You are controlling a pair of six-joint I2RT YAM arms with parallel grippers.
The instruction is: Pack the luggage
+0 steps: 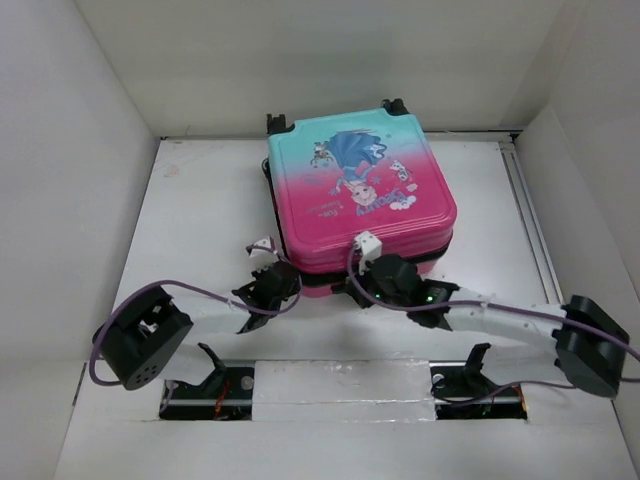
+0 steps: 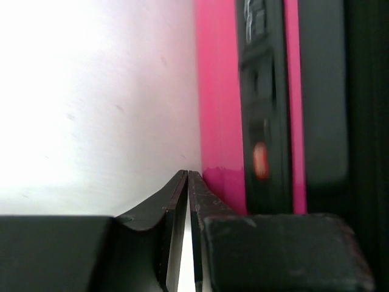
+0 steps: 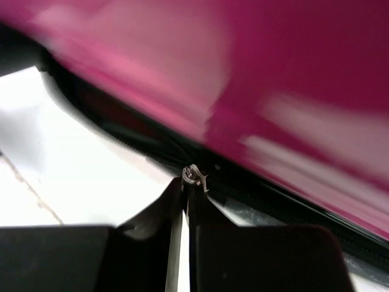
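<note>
Item: table [image 1: 200, 220]. White, flat, walled by white panels on the left, far and right sides.

Item: left arm. Reaches from the near-left corner toward the middle, with a purple cable [image 1: 200, 290] looped along it.

Item: left gripper [image 1: 278, 282]. Sits low at the near-left corner of the suitcase. In the left wrist view the left gripper [image 2: 188, 173] has its jaws pressed together with nothing between them. The tips lie just beside the pink side wall, and the pictures do not show whether they touch it.

Item: suitcase [image 1: 360, 190]. Lies flat and closed on the far middle of the table, printed lid facing up. The shell is teal at the far end and fades to pink at the near end. Two black wheels [image 1: 280, 123] stick out at the far edge. From the left wrist the suitcase [image 2: 219, 109] shows a pink side with the black zipper [image 2: 264, 91] running along it. From the right wrist the suitcase [image 3: 273, 79] fills the upper picture, blurred.

Item: right gripper [image 1: 370, 280]. Sits at the near edge of the suitcase, right of its middle. In the right wrist view the right gripper [image 3: 184, 181] has its jaws closed on a small metal zipper pull [image 3: 194, 176], which sits at the tips against the dark zipper line.

Item: right arm. Stretches from the near-right corner leftward.
</note>
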